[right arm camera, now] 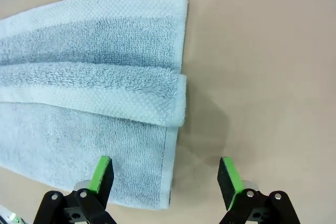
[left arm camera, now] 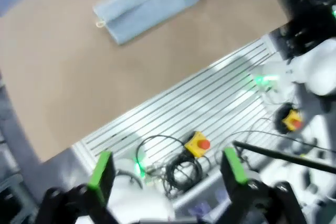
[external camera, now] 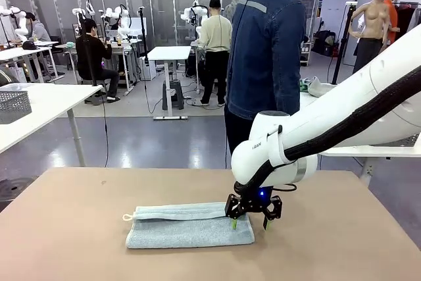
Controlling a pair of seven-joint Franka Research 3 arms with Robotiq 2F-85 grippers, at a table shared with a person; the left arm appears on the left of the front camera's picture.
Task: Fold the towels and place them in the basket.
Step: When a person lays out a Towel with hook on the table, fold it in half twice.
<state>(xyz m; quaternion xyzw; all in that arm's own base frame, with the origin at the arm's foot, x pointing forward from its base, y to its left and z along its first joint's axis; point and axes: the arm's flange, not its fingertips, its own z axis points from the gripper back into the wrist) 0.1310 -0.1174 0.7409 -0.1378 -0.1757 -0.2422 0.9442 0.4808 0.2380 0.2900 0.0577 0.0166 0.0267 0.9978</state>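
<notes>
A pale blue-grey towel [external camera: 187, 225] lies folded lengthwise on the brown table [external camera: 79, 228], its white loop at the left end. My right gripper [external camera: 248, 223] hangs open just above the towel's right end. In the right wrist view the towel [right arm camera: 89, 93] shows its layered folds, and my right gripper [right arm camera: 165, 177] straddles its short edge, one finger over cloth, the other over bare table. My left gripper [left arm camera: 167, 169] stands open and holds nothing, high over the robot's side of the table, with the towel [left arm camera: 147, 6] far off. A dark grey mesh basket [external camera: 13, 104] sits on a white side table at the left.
A person in a denim jacket [external camera: 266, 51] stands at the table's far edge. Under my left gripper lie a slotted metal plate [left arm camera: 210, 103], cables and a yellow stop button [left arm camera: 197, 142]. The tabletop left of and in front of the towel is bare.
</notes>
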